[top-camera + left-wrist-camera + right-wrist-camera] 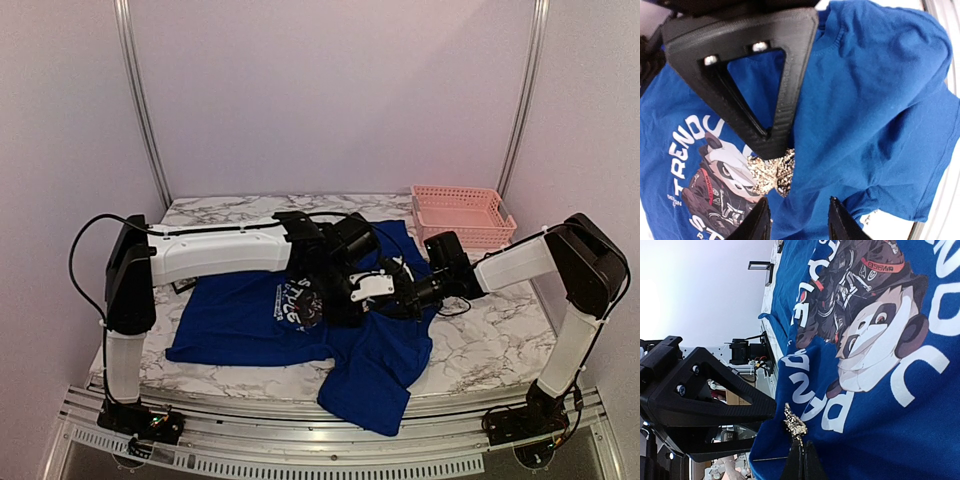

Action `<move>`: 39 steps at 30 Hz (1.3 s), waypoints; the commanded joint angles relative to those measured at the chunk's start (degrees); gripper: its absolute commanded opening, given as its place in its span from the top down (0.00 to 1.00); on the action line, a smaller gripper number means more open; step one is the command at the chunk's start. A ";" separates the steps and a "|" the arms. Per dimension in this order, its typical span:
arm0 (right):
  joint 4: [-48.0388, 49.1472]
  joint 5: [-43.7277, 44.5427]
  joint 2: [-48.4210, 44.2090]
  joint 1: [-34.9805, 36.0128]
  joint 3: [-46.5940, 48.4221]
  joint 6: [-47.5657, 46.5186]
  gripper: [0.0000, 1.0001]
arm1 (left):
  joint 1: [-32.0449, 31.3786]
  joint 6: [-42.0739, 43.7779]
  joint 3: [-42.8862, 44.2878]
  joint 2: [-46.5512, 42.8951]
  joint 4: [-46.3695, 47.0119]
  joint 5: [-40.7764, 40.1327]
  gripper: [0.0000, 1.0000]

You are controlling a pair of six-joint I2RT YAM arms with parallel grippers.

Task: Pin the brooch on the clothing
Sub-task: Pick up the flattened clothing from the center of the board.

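Royal-blue short-sleeved T-shirt (240, 325) lies spread at frame centre on the marble worktop (480, 340), one part overhanging the near edge. Round chest print (715, 175): white lettering, panda figure. Glittering silver-gold brooch (771, 172) sits at the print's edge.

The left arm (215, 255) reaches in low from the left of the T-shirt (225, 330). Its end effector (799, 220) hangs over the shirt's chest with the fingertips parted. The right arm (510, 262) stretches in from the shirt's right. Its end effector (801, 462) is pinched closed on the brooch (792, 422), close against the left one.
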 commanded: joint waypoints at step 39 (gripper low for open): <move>-4.00 4.58 -2.44 0.38 1.99 -3.88 1.00 | 0.39 5.70 -2.32 1.65 2.35 4.51 0.70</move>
